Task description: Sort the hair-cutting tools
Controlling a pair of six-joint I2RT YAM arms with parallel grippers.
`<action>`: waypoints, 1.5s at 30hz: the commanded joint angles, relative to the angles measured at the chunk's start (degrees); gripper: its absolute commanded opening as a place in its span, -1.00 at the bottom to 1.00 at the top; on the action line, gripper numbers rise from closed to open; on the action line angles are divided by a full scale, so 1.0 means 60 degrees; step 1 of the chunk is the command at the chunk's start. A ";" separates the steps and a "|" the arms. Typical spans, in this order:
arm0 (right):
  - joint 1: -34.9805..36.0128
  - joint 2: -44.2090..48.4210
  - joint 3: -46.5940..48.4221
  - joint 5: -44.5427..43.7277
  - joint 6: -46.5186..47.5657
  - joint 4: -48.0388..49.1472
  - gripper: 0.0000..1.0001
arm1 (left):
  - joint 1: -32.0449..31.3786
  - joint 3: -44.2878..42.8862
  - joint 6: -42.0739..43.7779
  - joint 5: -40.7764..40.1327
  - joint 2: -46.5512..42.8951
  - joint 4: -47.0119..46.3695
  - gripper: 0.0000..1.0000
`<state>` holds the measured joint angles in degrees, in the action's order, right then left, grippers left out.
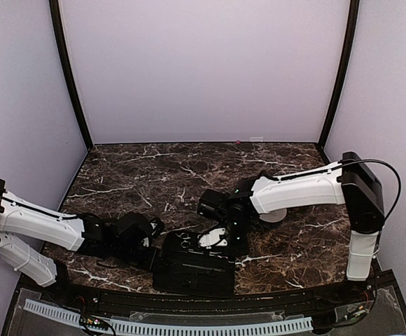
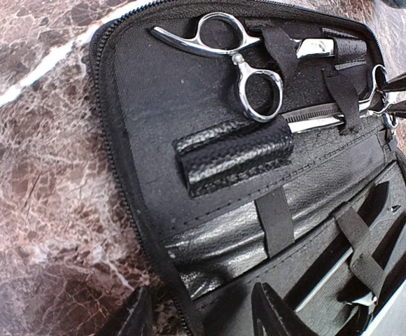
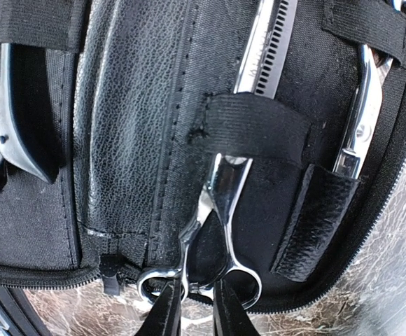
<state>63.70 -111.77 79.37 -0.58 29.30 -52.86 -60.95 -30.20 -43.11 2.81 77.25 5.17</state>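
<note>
A flat black zip case (image 1: pixel 189 276) lies open at the near edge. Straps inside it hold silvery scissors. In the left wrist view, one pair (image 2: pixel 238 56) lies near the case's top edge, with a second pair's blade (image 2: pixel 315 119) below it. My right gripper (image 3: pixel 196 315) is partly open at the ring handle of the toothed thinning scissors (image 3: pixel 220 203), which sit under a strap. A second pair (image 3: pixel 357 112) lies to their right. My left gripper (image 2: pixel 206 315) is open, straddling the case's zip edge (image 2: pixel 154 105), and holds nothing.
A white round bowl (image 1: pixel 269 217) is partly hidden under my right arm. A silvery tool (image 3: pixel 7 133) sits in the case's other half. The table is dark marble (image 1: pixel 154 175). Lilac walls close in the back and sides.
</note>
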 commanded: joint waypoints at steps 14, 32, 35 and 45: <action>0.0342 -0.1106 0.1616 0.0441 0.0436 -0.0132 -0.69 | 0.0050 0.0254 -0.0007 0.0133 0.0284 0.0214 -0.01; 0.0237 -0.0472 0.1691 0.0837 0.0286 -0.0323 -0.64 | 0.0049 0.0417 -0.0038 -0.0246 -0.0318 0.0360 -0.02; 0.0068 0.0015 0.0954 0.0700 0.0258 -0.0140 -0.63 | 0.0050 0.0444 -0.0022 -0.0180 -0.0297 0.0393 -0.02; -0.0085 -0.0111 0.0497 0.0708 0.0249 0.0207 -0.61 | 0.0049 0.0330 0.0070 0.0059 0.0077 0.0350 -0.02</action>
<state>63.24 -111.20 81.69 3.33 31.03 -53.58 -60.95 -28.99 -43.11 2.46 76.18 4.38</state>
